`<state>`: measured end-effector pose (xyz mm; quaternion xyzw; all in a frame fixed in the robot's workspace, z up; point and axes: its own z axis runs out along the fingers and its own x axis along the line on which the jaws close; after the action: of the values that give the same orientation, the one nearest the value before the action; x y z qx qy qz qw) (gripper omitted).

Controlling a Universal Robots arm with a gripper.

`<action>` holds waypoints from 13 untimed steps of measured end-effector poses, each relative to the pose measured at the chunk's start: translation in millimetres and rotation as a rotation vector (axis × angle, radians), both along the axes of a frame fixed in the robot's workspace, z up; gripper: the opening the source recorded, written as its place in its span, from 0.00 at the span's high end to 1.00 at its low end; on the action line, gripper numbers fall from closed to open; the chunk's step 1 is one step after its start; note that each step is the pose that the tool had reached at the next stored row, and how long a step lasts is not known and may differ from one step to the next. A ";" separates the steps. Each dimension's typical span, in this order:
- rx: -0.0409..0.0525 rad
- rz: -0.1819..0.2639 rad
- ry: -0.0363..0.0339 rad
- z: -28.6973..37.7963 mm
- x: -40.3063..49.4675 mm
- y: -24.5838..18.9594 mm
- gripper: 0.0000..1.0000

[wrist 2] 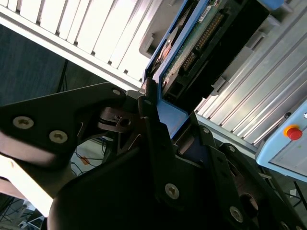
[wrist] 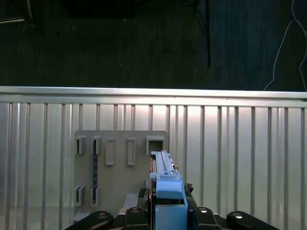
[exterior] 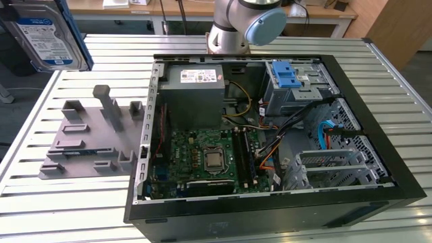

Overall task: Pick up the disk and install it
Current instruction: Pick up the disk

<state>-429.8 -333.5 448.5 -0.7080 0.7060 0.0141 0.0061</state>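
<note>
1. Slatted aluminium surface [exterior: 81,202], exterior view: it carries an open black computer tower case [exterior: 270,212] lying on its side, with a grey slotted fixture plate [exterior: 88,136] just beside it on the exterior view's left. The flat silver hard disk with white-and-blue label and blue plastic carrier frame [exterior: 44,38] hangs in the air at that view's upper left, upright and well apart from the case. A grey metal drive cage with a bright-blue ridged latch piece [exterior: 287,76] sits at the case's far side, near the arm's base [exterior: 240,23].
2. Second wrist view: the black gripper [wrist 2: 165,110] has its fingers [wrist 2: 148,124] narrow and clamped on the blue frame at one end of the disk [wrist 2: 201,33]. The green circuit-board side and connector face the camera.
3. First wrist view: the disk [wrist: 163,175] is seen edge-on, held clear above the fixture plate [wrist: 120,163], over one of its slots.
4. Judgement: pick-up looks complete and the carry is in hand; installation is not yet done.
5. Judgement: the move to the case calls for a firm hold, turning the disk to match the cage opening, and steering past the loose cables [exterior: 270,126].
</note>
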 end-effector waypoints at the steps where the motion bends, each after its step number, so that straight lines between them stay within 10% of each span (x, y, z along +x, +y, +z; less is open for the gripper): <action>1: 0.0001 0.000 -0.0001 0.6 0.0 0.0 0.64; 13: 0.0000 0.000 0.0000 10.8 0.0 0.0 0.64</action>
<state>-429.8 -333.5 459.3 -0.7080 0.7060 0.0141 0.0061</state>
